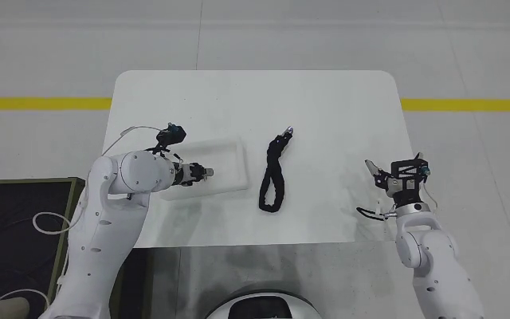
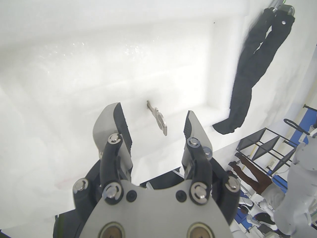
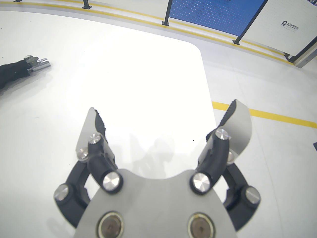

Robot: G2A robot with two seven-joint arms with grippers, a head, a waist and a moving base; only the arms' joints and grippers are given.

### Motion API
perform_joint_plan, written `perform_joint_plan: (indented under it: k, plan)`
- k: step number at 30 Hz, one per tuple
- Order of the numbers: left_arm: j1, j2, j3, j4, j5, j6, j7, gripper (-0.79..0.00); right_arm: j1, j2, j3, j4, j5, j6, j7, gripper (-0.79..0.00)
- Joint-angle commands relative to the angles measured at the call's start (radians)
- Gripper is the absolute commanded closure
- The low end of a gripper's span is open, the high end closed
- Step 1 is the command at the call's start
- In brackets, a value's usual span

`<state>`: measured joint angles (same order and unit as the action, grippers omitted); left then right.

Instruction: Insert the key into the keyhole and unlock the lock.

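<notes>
Both grippers are sitting open and empty. I'm holding the left gripper [image 2: 153, 109] over the key [image 2: 160, 122], which is lying in the tray [image 1: 231, 147] left of the lock [image 1: 272, 175]. I'm figuring I should centre the jaws on its head, drop slowly, pinch gently. Right gripper [image 3: 164, 107] is idling wide open, near right.

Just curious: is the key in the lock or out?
Out. The key sits in the white tray, apart from the lock.

White foam tray [image 1: 225, 162] on white table [image 1: 335, 112]; yellow floor line [image 1: 48, 103].
</notes>
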<state>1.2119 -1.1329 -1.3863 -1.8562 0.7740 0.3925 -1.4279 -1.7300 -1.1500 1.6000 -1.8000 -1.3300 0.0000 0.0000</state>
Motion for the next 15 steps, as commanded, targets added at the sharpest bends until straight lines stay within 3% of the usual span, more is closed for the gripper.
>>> perform_joint_plan:
  k: [1,4,10,15]
  plan:
    - [-0.001,0.002,0.005,0.004,-0.008,0.0,0.0,-0.419,0.0,0.0,0.0,0.0,0.0,0.0,0.0,-0.785]
    - [-0.005,0.006,0.013,0.014,-0.014,0.0,0.0,-0.465,0.0,0.0,0.0,0.0,0.0,0.0,0.0,-0.785]
    - [-0.017,0.015,0.011,0.022,-0.034,0.004,0.004,-0.385,0.0,0.0,0.0,0.0,0.0,0.0,0.0,-0.785]
    - [-0.018,0.023,0.013,0.022,-0.043,0.011,0.011,-0.366,0.0,0.0,0.0,0.0,0.0,0.0,0.0,-0.785]
